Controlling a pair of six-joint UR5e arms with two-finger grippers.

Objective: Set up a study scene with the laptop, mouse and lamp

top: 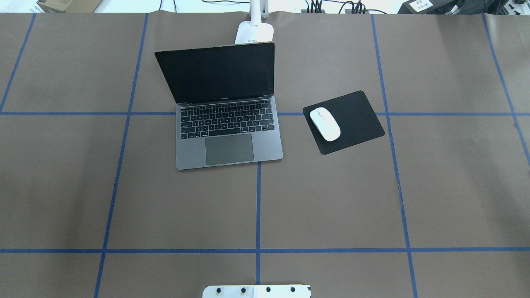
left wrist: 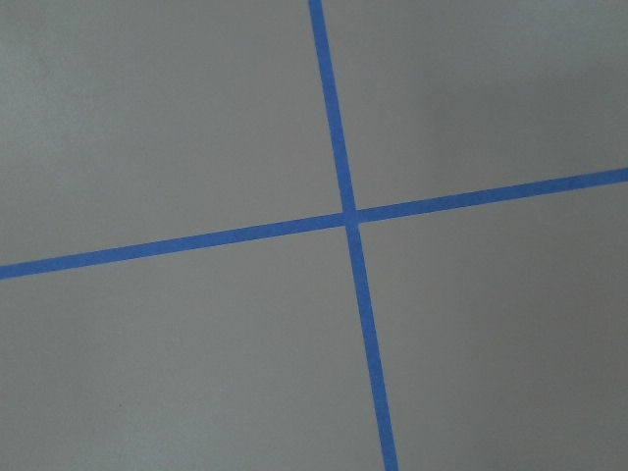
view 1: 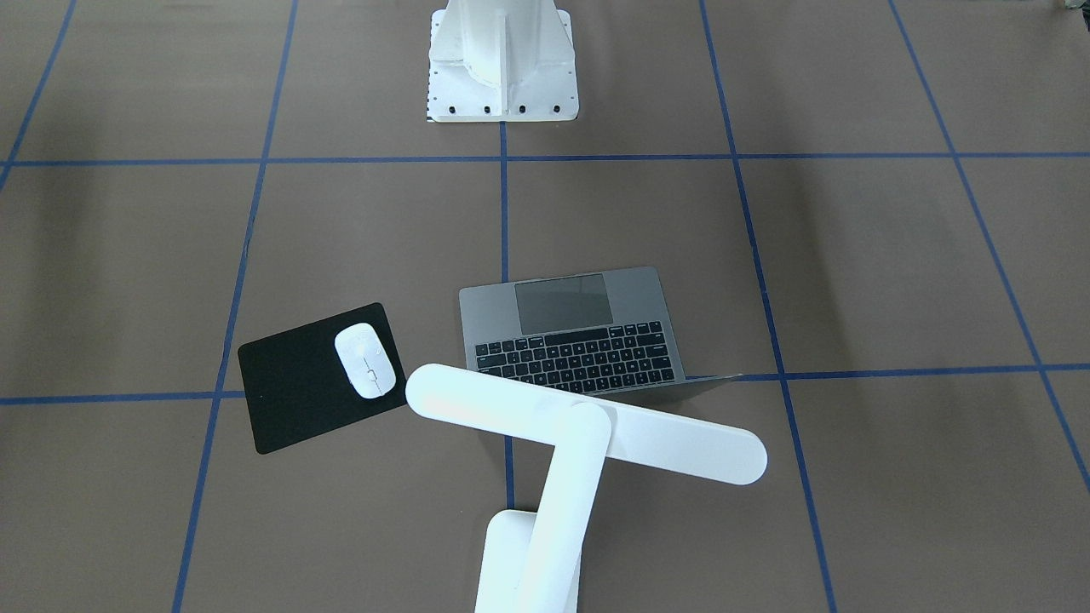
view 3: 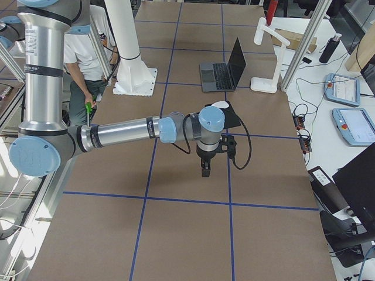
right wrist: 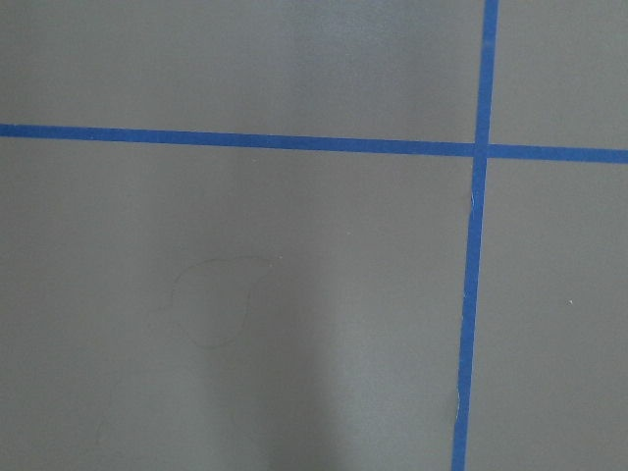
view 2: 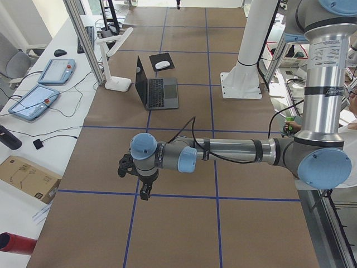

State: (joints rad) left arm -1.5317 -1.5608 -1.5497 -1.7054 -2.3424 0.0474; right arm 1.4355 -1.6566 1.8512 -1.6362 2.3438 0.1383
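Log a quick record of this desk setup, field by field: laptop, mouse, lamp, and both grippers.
laptop: open, screen dark, keyboard toward robot
mouse: on black mouse pad, on the laptop's right
lamp: upright behind laptop's lid
left gripper: over bare table, apart from all items; open or shut unclear
right gripper: likewise

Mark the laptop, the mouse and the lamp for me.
slim dark-grey metal laptop (top: pixel 230 149), overhead exterior view, on its trackpad
small white oval mouse (top: pixel 325 123), overhead exterior view, top shell
white bar-headed desk lamp (view 1: pixel 681 444), exterior front-facing view, bar head
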